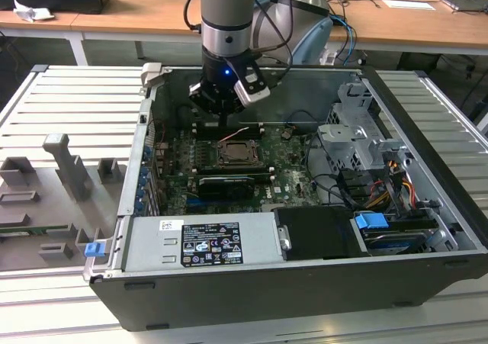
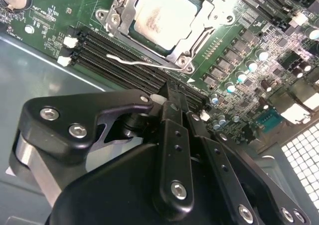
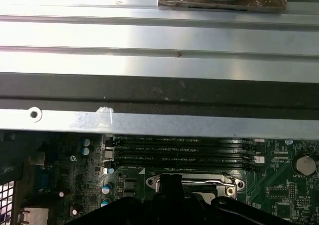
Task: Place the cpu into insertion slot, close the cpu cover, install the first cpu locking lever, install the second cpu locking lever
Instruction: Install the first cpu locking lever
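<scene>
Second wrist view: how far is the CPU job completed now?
Done: the cpu lies seated under the cpu cover, which looks closed. In hand: the claw, shut and empty, is nearest a wire locking lever. Left: that lever looks free, not latched; the other lever I cannot judge.

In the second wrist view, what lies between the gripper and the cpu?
In the second wrist view, a thin metal locking lever and black memory slots lie between the gripper and the cpu.
</scene>
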Robot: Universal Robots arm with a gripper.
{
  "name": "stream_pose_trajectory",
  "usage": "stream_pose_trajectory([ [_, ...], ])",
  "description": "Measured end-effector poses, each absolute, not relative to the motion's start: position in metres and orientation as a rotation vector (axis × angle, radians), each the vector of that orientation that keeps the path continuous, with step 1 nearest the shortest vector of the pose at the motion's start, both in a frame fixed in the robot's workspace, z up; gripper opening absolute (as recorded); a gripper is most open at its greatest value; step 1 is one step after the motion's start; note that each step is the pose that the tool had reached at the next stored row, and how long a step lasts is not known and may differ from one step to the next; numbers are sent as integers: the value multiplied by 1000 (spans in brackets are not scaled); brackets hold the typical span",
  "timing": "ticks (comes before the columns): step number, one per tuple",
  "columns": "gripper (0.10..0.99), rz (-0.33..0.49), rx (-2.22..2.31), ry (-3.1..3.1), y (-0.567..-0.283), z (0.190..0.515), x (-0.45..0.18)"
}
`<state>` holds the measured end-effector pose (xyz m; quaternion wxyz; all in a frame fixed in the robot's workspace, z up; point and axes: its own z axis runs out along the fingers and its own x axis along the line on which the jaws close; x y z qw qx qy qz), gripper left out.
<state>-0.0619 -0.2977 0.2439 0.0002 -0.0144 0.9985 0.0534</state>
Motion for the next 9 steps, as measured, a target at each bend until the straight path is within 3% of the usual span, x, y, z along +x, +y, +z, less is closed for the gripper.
stream_pose_trajectory([
  [9, 106, 168, -44, 3136, -298, 242, -59],
])
